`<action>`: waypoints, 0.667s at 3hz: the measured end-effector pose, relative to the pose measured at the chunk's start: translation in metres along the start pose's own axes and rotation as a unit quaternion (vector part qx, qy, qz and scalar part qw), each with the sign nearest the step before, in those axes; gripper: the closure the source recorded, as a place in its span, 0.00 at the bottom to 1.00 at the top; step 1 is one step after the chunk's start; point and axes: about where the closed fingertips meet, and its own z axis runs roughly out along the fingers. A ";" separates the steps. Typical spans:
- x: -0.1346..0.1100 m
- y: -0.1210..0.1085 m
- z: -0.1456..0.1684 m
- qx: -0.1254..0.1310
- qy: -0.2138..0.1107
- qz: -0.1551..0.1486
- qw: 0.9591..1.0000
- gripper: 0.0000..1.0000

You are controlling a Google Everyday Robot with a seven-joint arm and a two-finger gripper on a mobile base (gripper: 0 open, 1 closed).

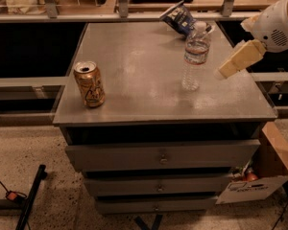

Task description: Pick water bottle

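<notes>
Currently my gripper (pixel 232 66) hangs near the upright water bottle (pixel 196 56), apart from it; the bottle stands on the tabletop (pixel 134 71) toward the view's right. The gripper is fully open.

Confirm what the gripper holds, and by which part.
Nothing. The gripper hangs beside the water bottle, apart from it; the bottle stands upright on the cabinet top.

A workshop-like lab is being suggested by a metal drawer cabinet (pixel 158 156) and speckled floor (pixel 43 147); the gripper (pixel 234 62) is being held over its right side.
</notes>
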 end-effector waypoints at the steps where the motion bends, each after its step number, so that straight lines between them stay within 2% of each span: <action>1: -0.013 -0.007 0.028 -0.043 -0.048 0.018 0.998 0.00; 2: -0.024 -0.004 0.052 -0.083 -0.085 0.028 0.993 0.18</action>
